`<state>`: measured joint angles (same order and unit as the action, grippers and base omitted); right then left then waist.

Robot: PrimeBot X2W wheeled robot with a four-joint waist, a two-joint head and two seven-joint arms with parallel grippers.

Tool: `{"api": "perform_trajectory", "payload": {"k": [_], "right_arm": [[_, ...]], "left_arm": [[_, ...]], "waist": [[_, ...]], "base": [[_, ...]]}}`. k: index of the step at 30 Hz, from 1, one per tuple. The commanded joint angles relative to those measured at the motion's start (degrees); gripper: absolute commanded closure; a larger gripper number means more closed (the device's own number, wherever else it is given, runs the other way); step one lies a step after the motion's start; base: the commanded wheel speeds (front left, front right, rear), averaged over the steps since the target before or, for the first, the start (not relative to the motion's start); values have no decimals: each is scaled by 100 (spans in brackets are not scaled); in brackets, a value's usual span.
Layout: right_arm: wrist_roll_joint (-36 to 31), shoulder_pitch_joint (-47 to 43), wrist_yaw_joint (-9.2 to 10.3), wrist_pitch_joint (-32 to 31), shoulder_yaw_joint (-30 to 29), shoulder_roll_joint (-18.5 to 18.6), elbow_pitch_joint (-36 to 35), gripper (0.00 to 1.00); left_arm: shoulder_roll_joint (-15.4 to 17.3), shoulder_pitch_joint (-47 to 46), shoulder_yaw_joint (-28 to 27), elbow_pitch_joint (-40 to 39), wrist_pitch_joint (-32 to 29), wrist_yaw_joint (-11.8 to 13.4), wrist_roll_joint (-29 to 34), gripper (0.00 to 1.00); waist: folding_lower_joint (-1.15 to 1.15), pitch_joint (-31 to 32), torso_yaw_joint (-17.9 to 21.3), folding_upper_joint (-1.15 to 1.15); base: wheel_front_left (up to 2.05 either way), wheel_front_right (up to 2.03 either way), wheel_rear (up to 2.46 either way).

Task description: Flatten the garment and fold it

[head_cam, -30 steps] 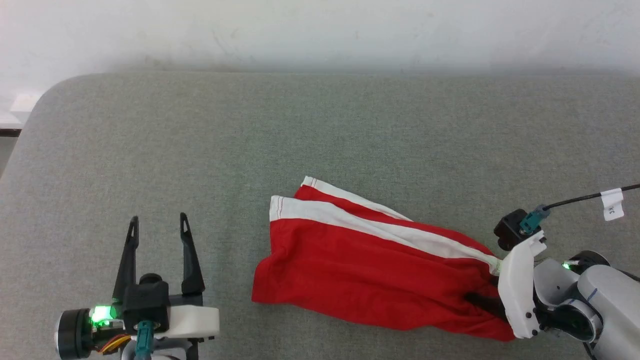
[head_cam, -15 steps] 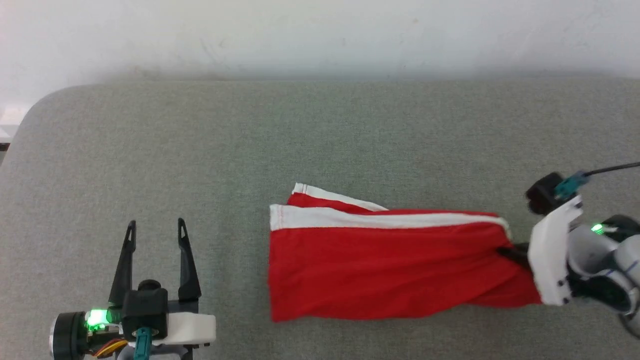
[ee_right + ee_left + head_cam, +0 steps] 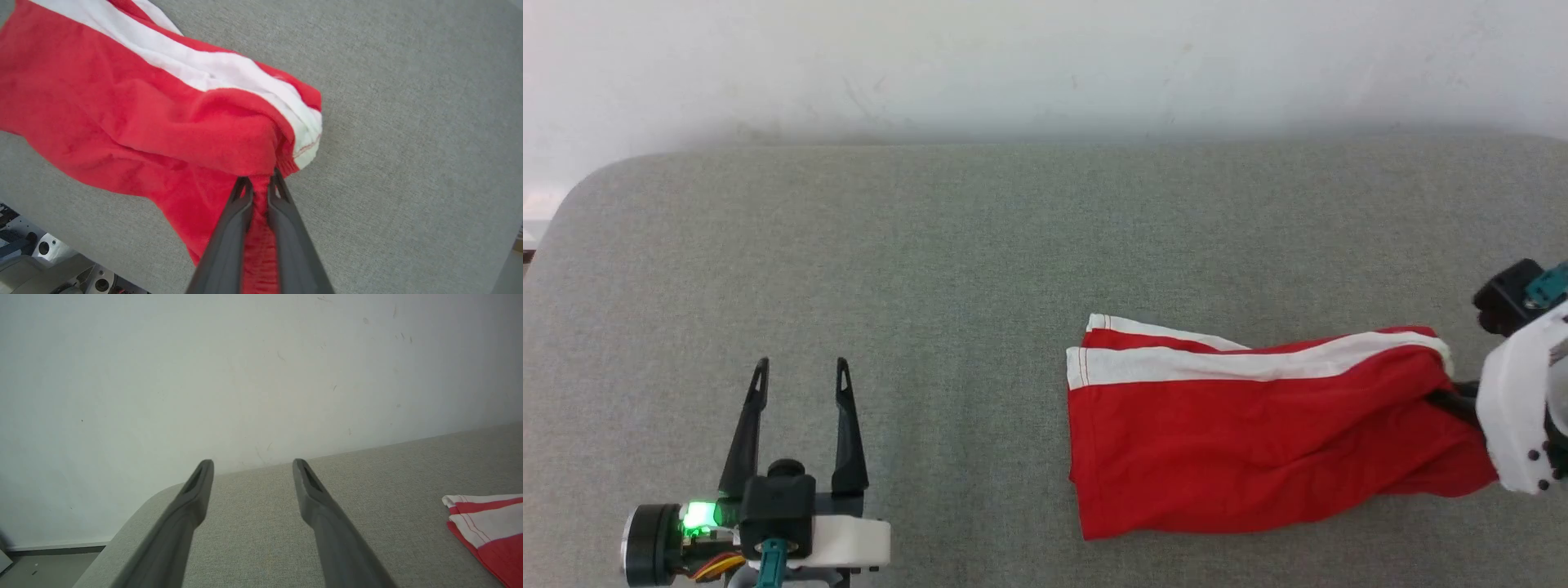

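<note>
Lower left of the head view, nearest the robot: left gripper (image 3: 801, 365), jaws released and spread wide, grasping nothing. Points its fingers up the view toward the wall, over bare grey desk (image 3: 931, 269). Carries a lit green light (image 3: 696, 514) on the wrist housing.

Right edge, slightly farther: right gripper (image 3: 260, 177), jaws clenched on the garment (image 3: 1241, 449). Pinches a gathered, elastic-looking red edge between the two dark fingers, seen plainly in the right wrist view. Bunches the cloth into folds around the grip.

Right half of the desk: the garment itself, red thin-fabric shorts. Stretches leftward from the clenched jaws and fans out to a broad, flatter left end. Lies well apart from the left gripper. Shows wrinkles across the red panel and a curled near edge.

Along the far side of the garment: white side stripe (image 3: 1241, 365), running from the left hem to the bunched end at the right gripper. Just beyond it, a second layer with its own narrow white band (image 3: 1152, 328), peeking out from under the first.

In the left wrist view: only the striped hem corner, at the right edge, beyond the open fingers.

Farthest: rounded far-left corner of the desk, then a pale wall (image 3: 1045, 65) with faint scuff marks.
</note>
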<state>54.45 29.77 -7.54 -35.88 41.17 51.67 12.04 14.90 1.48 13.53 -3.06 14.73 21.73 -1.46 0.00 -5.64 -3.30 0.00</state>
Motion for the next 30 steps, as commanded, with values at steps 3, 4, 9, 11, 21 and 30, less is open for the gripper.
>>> {"api": "perform_trajectory", "payload": {"k": [3,4,9,11,21,30], "right_arm": [[63,-48,5,-108,9,-15,-702,100],[90,-37,5,-156,25,-27,-909,100],[75,142,5,-430,198,-270,-1725,100],[32,286,5,-526,311,-464,-1854,100],[-488,1277,5,-676,1124,-1764,-791,100],[-690,1547,5,-392,2086,-2251,779,100]], "left_arm": [[-5,104,1,8,27,-52,55,0],[-8,101,-1,7,27,-61,55,0],[-57,6,19,-4,27,-100,72,0],[-96,-55,36,-4,27,-111,75,0],[-291,-536,158,50,27,-173,113,0],[-370,-731,169,123,27,-143,115,0]], "waist": [[0,54,-30,0],[0,51,-44,0],[0,-58,-161,0],[0,-144,-222,0],[0,-631,-574,0],[0,-823,-681,0]], "base": [[0,0,0],[0,0,0],[0,0,0],[0,0,0],[0,0,0],[0,0,0]]}}
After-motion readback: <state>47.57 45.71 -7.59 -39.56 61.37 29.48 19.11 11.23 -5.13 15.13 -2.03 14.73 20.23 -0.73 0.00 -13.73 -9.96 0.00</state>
